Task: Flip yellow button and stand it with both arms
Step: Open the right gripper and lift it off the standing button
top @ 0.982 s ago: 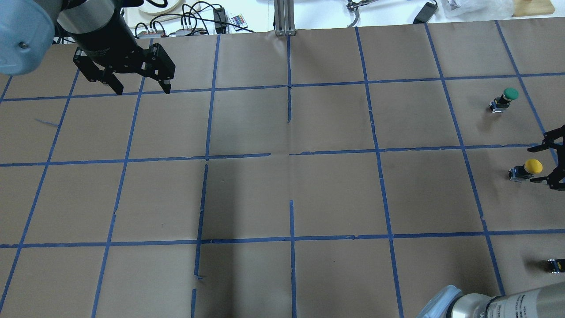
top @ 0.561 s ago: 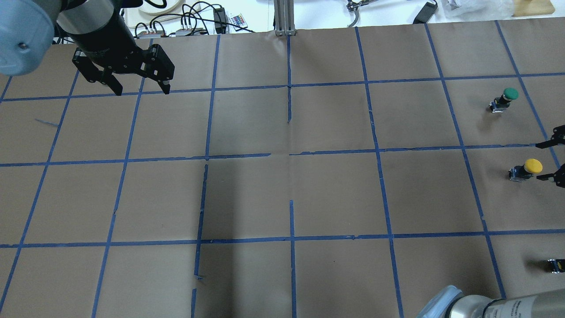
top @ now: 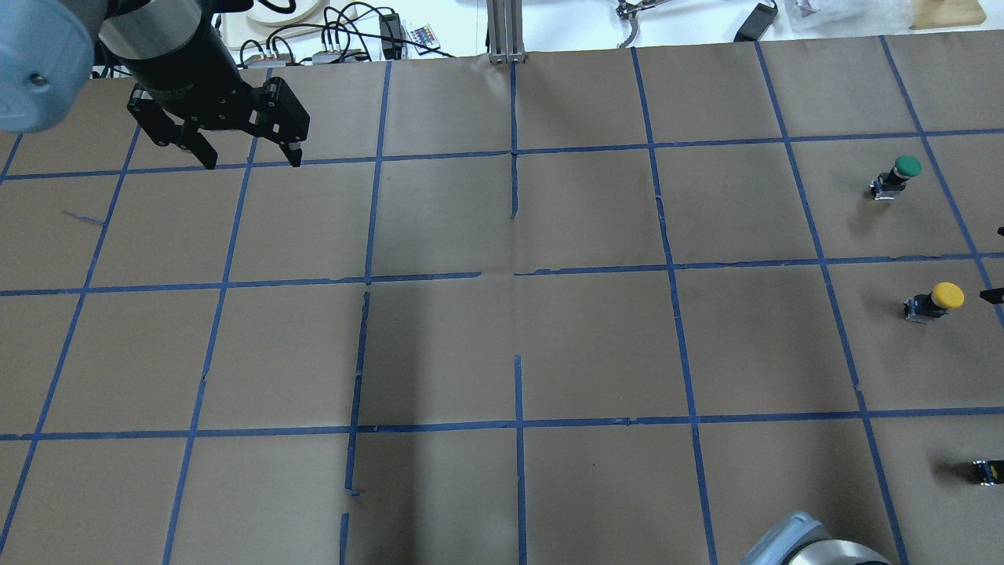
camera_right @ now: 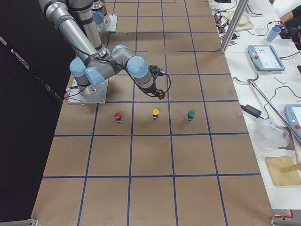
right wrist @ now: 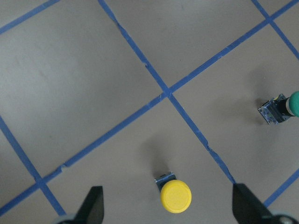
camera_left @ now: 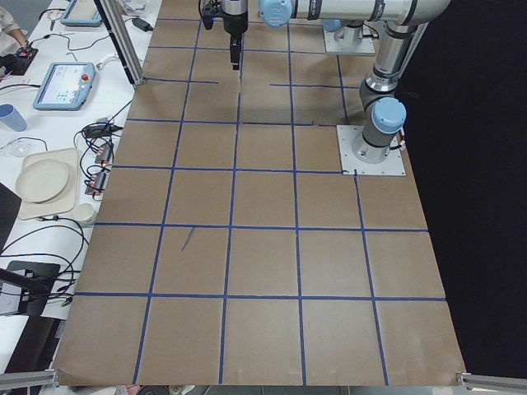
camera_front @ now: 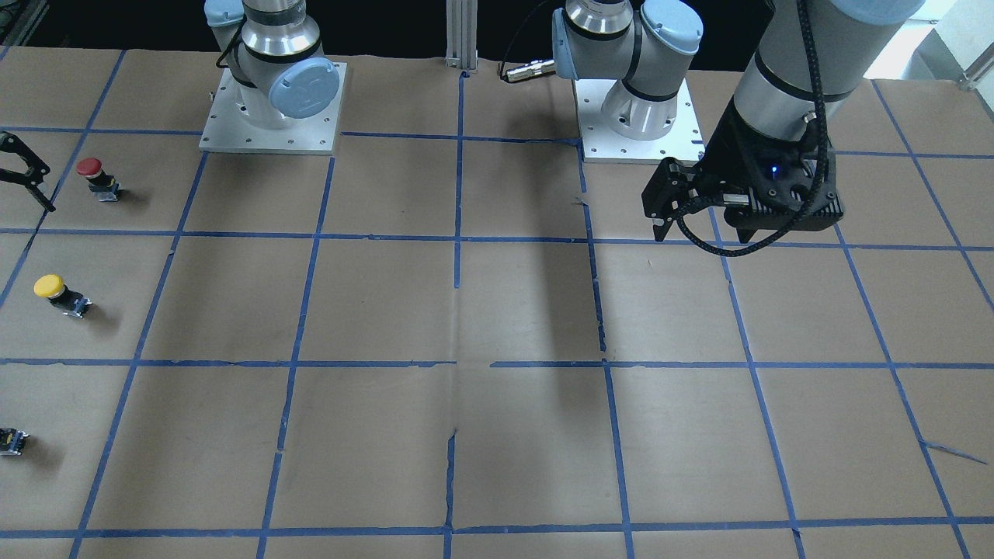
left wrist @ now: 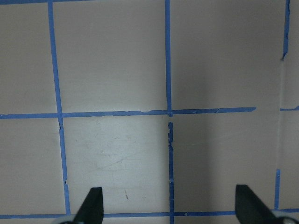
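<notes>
On the table (top: 502,345), the yellow button (right wrist: 175,196) sits untouched; left claw (top: 252,163), right claw (camera_right: 160,95) spread wide.

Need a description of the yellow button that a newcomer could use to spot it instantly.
On the brown table gridded with blue tape, look at the end by the right arm's base plate, where three mushroom-cap buttons sit in a row. The yellow button is the middle one, between the red button and the green button; only its cap is yellow.
</notes>
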Robot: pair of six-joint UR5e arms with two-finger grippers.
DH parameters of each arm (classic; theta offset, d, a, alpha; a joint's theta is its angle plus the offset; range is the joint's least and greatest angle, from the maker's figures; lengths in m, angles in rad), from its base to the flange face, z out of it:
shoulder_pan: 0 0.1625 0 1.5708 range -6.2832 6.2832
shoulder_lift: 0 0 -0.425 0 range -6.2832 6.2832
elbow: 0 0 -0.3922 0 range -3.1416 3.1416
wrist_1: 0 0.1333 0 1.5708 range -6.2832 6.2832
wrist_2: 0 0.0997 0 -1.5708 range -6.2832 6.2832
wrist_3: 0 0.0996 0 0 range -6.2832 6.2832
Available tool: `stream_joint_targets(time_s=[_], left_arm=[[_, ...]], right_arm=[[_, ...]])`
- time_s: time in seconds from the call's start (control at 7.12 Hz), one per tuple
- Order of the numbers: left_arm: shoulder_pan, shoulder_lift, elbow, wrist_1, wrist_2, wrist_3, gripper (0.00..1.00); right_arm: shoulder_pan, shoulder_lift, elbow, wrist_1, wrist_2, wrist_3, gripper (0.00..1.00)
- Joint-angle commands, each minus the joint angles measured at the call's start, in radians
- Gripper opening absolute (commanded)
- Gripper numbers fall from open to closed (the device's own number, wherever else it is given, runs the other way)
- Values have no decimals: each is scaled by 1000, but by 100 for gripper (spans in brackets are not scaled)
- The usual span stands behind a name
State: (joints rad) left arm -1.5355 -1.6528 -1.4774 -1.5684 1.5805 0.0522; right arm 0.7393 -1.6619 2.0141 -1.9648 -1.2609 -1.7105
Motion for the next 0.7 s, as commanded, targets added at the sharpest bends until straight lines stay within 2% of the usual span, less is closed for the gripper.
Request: stream_joint_targets(time_s=[0.0, 0.28, 0.42, 0.56], left_arm=[[1, -5, 2, 4, 1, 0, 100], [3, -4, 2, 5, 3, 2, 100], [3, -4, -3, -4, 3, 2, 100], [3, -4, -1, -4, 4, 2, 100]], right_arm=[[182, -19, -41, 6, -139, 502, 99], [370, -16, -100, 41, -257, 982, 100], [441, -19, -112, 116, -252, 1245, 100], [533, -19, -167, 214, -259, 1452, 100]])
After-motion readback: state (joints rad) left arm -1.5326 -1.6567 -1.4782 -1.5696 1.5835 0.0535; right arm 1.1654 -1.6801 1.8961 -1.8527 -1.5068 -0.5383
